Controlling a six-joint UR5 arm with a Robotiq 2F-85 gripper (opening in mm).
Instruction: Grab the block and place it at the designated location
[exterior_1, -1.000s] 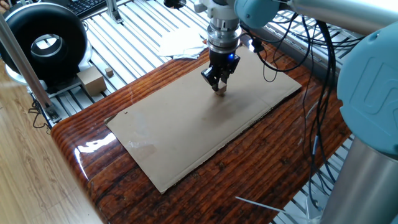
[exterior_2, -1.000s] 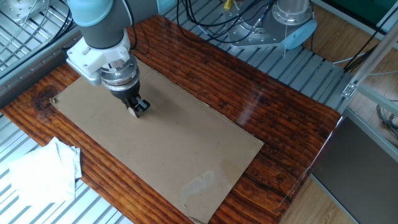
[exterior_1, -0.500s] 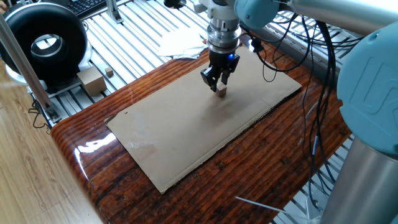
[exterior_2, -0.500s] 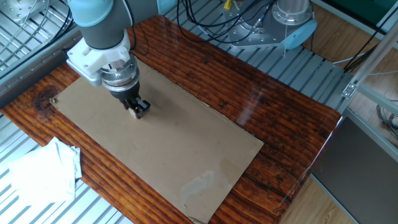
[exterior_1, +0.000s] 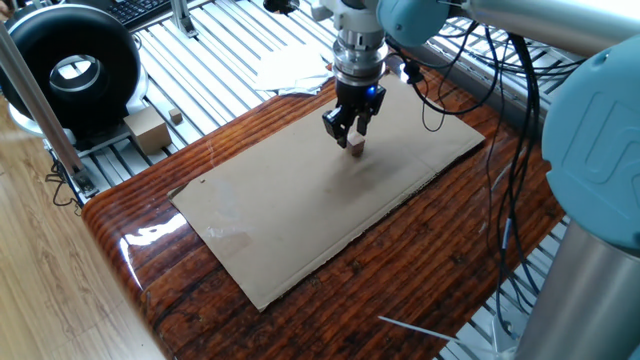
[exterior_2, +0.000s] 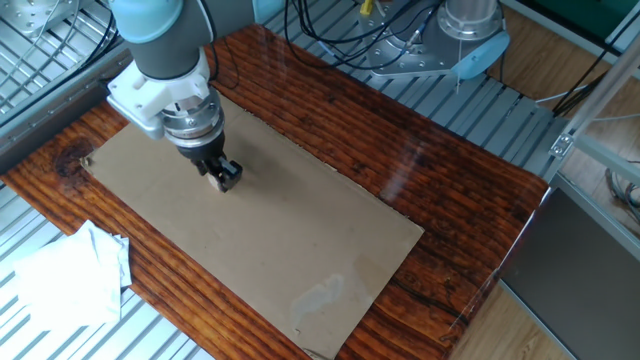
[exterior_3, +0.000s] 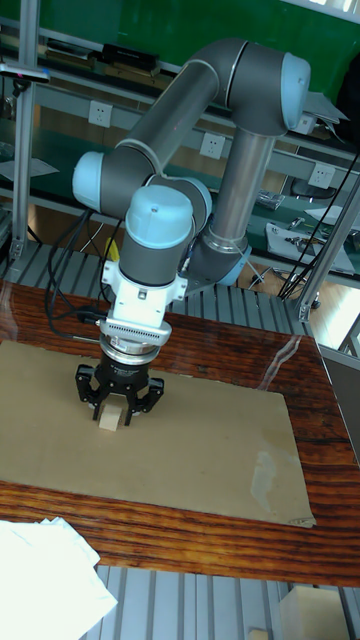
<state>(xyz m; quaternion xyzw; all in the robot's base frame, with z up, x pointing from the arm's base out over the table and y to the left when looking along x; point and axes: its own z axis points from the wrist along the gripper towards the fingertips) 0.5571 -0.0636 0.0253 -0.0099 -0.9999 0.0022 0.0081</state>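
The block (exterior_1: 357, 148) (exterior_2: 216, 181) (exterior_3: 110, 418), a tiny light wooden cube, rests on the flat tan cardboard sheet (exterior_1: 300, 210) (exterior_2: 290, 240) (exterior_3: 210, 440). My gripper (exterior_1: 349, 136) (exterior_2: 222, 172) (exterior_3: 118, 406) hangs just above it, pointing straight down and open. In the tall fixed view the fingers stand spread to either side of the cube, apart from it. The designated location shows in no view; the cube and gripper cover that patch of the sheet.
The sheet lies on a glossy dark wooden table (exterior_1: 420, 270). White paper (exterior_2: 60, 280) (exterior_3: 45, 580) lies off its edge. A small cardboard box (exterior_1: 148, 128) and a black round device (exterior_1: 70, 70) sit on the slatted metal bench. Cables (exterior_1: 500, 120) hang beside the arm.
The fingers have spread and the gripper has stayed at the same height. The cube stays where it was on the sheet.
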